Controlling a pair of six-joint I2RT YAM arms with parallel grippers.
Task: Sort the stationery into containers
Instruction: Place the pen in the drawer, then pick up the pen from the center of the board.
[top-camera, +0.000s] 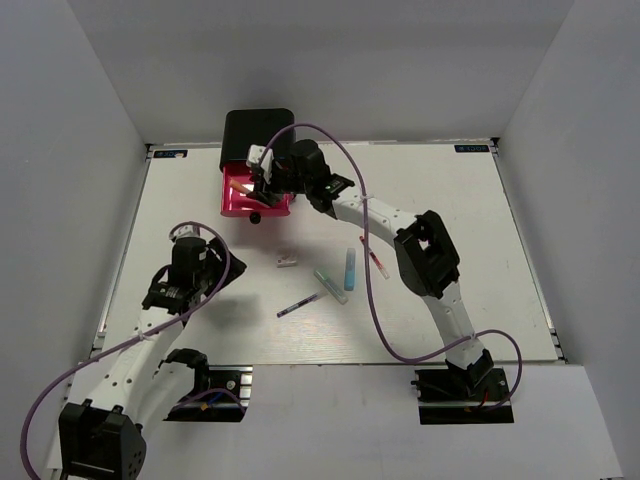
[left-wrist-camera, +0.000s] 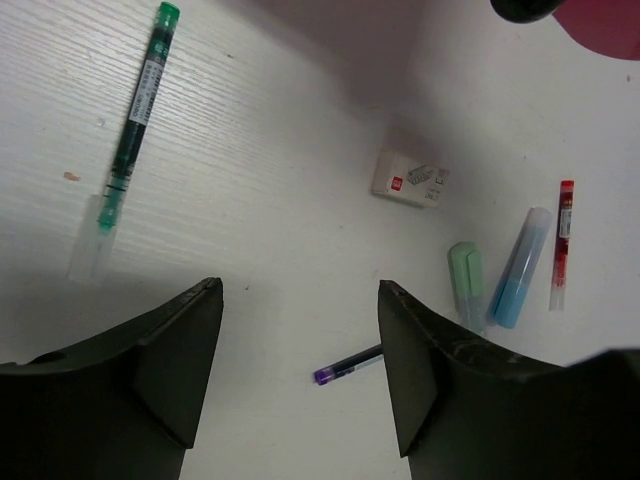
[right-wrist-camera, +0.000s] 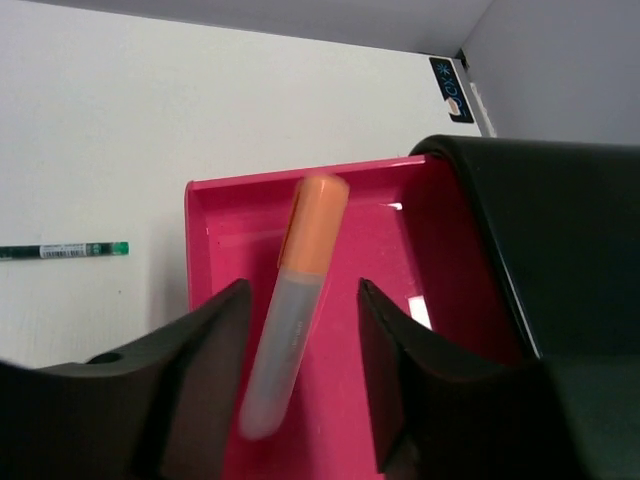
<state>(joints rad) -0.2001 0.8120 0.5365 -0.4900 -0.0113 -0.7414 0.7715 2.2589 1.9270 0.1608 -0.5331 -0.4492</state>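
Right pincer (right-wrist-camera: 302, 295): spread wide above the open pink drawer (right-wrist-camera: 225, 265), fingers to either side of the orange-capped marker (right-wrist-camera: 300, 280) with pink showing in both gaps, so I read it as gripping nothing.
Marker position: over the drawer floor, orange cap pointing toward the left wall. Its clear end is blurred, so I can't tell whether it lies flat or is in mid-drop.
Why here: I judge the arm reaches over the black box (right-wrist-camera: 560, 250) front so the marker lands inside the tray rather than on its rim.
Left pincer (left-wrist-camera: 300, 287): spread, nothing between the fingers, hovering over the bare table (left-wrist-camera: 280, 150), probably parked out of the right arm's way.
Waiting on the table: green pen (left-wrist-camera: 140, 100) alone to one side. The eraser (left-wrist-camera: 408, 180), pale green marker (left-wrist-camera: 466, 280), blue marker (left-wrist-camera: 520, 270), red pen (left-wrist-camera: 563, 240) and dark pen (left-wrist-camera: 350, 366) lie loosely grouped, the two markers touching.
Writing: the eraser's sleeve carries a small red logo and grey print, and the green pen has a printed barrel label. A blue sticker (right-wrist-camera: 450, 90) sits at the table corner. None of it is legible to me.
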